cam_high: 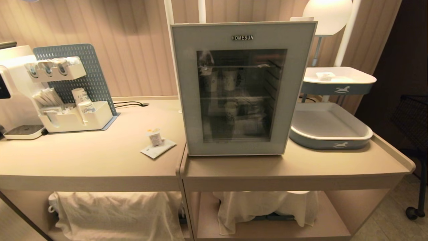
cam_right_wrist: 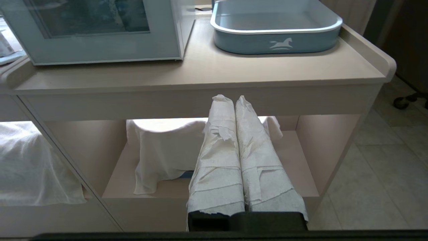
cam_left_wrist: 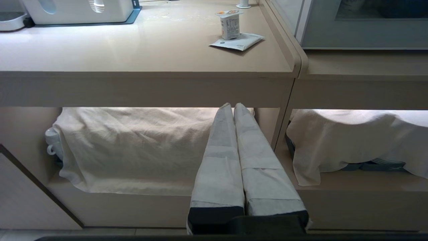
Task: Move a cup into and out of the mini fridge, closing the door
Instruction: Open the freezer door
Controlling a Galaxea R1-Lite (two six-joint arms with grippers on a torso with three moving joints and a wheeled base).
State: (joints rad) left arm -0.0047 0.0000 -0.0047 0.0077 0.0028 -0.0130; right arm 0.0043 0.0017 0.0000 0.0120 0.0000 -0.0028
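A: What's nearest you?

B: Your two grippers, both low in front of the counter and neither in the head view. The left gripper point(cam_left_wrist: 233, 106) has its wrapped fingers point(cam_left_wrist: 219, 160) pressed together with nothing between them, aimed at the cloth point(cam_left_wrist: 133, 147) on the lower shelf. The right gripper point(cam_right_wrist: 230, 98) is the same, tips touching, empty, facing another cloth point(cam_right_wrist: 160, 147) under the right-hand counter.

A: And the cup?

B: From the head view, look to about 9 o'clock of picture centre, on the left counter point(cam_high: 83, 157). The cup point(cam_high: 155, 137) stands upright on a flat white sachet point(cam_high: 157, 148), just beside the seam between the two counters. Your left wrist camera sees it too, standing clear of the gripper.

A: The fridge?

B: The fridge point(cam_high: 243, 87) sits dead centre to 12 o'clock, on the right counter point(cam_high: 301, 164), close to the cup but not touching it. The door point(cam_high: 190, 100) is shut flat against the front. Through its glass you see wire shelves and paper cups, dimly.

A: Anything beyond?

B: At 3 o'clock of the fridge, a blue tray point(cam_high: 329, 125) lies on the counter, with a second tray point(cam_high: 337, 80) raised behind it at 2 o'clock. Far off at 9 o'clock stands a white organiser point(cam_high: 72, 117) against a pegboard point(cam_high: 83, 67), and a drinks machine point(cam_high: 13, 90) at the edge.
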